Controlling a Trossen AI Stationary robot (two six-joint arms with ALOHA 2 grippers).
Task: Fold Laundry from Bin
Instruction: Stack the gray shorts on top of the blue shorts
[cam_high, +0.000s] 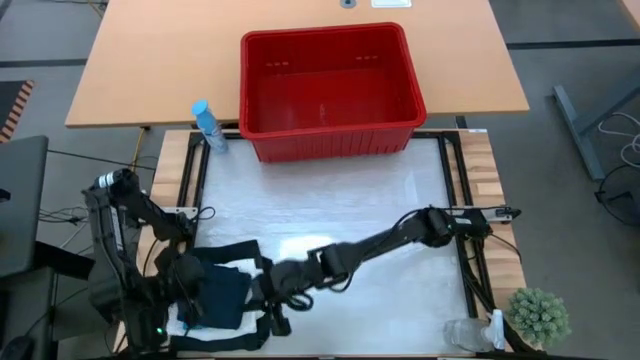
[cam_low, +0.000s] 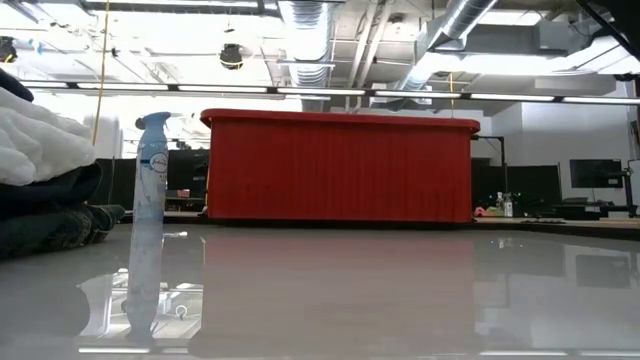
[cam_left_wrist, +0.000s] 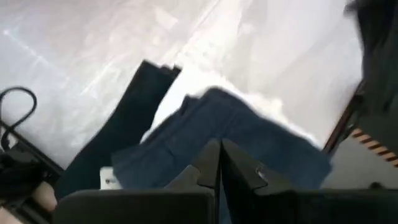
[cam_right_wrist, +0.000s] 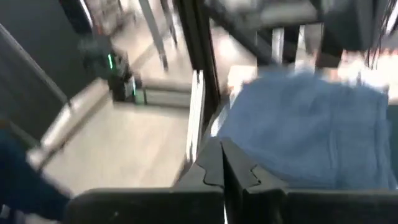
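The laundry lies in a pile at the table's near left corner: a folded blue piece (cam_high: 225, 293) on top of black garments (cam_high: 232, 255) and a white one (cam_high: 215, 338). In the low view the pile shows at the left, with white cloth (cam_low: 30, 140) over black (cam_low: 50, 215). The red bin (cam_high: 330, 90) stands at the far middle, with nothing showing inside it. My left gripper (cam_left_wrist: 219, 163) hangs shut above the blue piece (cam_left_wrist: 249, 137). My right gripper (cam_right_wrist: 221, 167) is shut too, reaching across from the right, with the blue piece (cam_right_wrist: 311, 130) just beyond it. Neither has cloth between its fingers.
A blue spray bottle (cam_high: 208, 125) stands left of the bin. At the near right corner are a small green plant (cam_high: 540, 315) and a clear bottle (cam_high: 470, 335). The white tabletop (cam_high: 350, 200) between bin and pile is bare.
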